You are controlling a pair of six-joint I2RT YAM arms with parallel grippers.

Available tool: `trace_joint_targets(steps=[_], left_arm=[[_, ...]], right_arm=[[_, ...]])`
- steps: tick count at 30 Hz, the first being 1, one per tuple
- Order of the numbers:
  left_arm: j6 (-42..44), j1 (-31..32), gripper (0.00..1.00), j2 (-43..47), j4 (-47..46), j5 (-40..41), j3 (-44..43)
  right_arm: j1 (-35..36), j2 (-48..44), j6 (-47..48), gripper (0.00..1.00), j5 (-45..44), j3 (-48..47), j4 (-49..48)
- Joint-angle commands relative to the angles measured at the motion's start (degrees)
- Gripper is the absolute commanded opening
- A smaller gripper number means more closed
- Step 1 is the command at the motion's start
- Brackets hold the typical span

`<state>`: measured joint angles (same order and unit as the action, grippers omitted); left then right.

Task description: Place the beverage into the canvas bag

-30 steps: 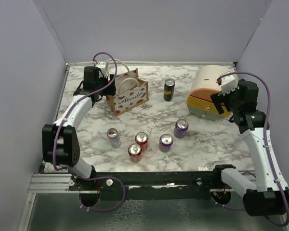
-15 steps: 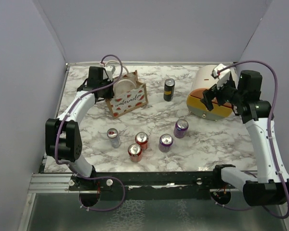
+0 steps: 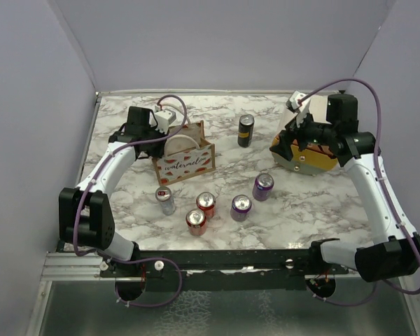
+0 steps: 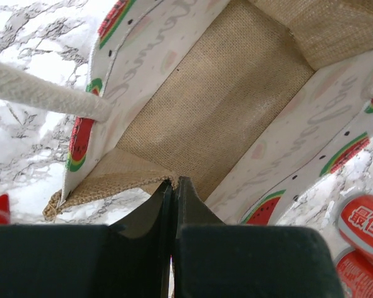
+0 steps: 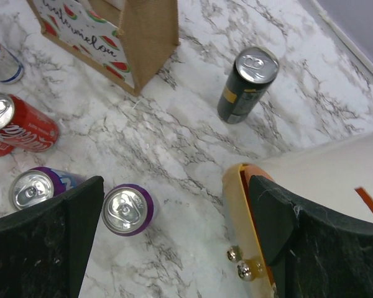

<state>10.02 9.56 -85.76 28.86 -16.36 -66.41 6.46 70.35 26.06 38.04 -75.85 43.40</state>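
Observation:
The canvas bag (image 3: 189, 159) stands at the back left with its mouth up; the left wrist view looks down into its empty burlap inside (image 4: 224, 105). My left gripper (image 3: 156, 127) is shut, its tips (image 4: 174, 184) pinching the burlap rim at the bag's left end. Several beverage cans stand on the marble: a dark one (image 3: 246, 130) (image 5: 247, 85), two purple ones (image 3: 263, 186) (image 3: 241, 207), two red ones (image 3: 206, 204) and a silver one (image 3: 165, 200). My right gripper (image 3: 301, 136) (image 5: 174, 205) hangs open and empty above the table, a purple can (image 5: 127, 209) by its left finger.
A peach-and-yellow domed container (image 3: 309, 150) (image 5: 336, 186) sits at the back right, right under my right wrist. A white rope handle (image 4: 43, 93) crosses left of the bag's mouth. Grey walls close in the table on three sides.
My left gripper has shut on the bag's rim and the bag has turned and shifted slightly. My right arm has swung left over the domed container, its jaws still open.

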Motion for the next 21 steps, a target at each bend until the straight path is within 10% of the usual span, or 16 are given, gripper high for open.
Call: trace_joint_targets(steps=[1, 12, 21], left_arm=[[6.14, 0.11, 0.0, -0.06, 1.86, -5.17, -0.98], [6.7, 1.68, 0.09, -3.97, -2.81, -8.89, -4.61], [10.83, 1.69, 0.68, 5.01, 0.38, 0.38, -2.93]], right_arm=[[3.19, 0.96, 1.48, 1.0, 0.81, 0.48, -2.79], [7.71, 4.84, 1.64, 1.0, -2.21, 2.34, -5.95], [8.37, 3.88, 0.39, 1.0, 1.88, 6.03, -9.83]])
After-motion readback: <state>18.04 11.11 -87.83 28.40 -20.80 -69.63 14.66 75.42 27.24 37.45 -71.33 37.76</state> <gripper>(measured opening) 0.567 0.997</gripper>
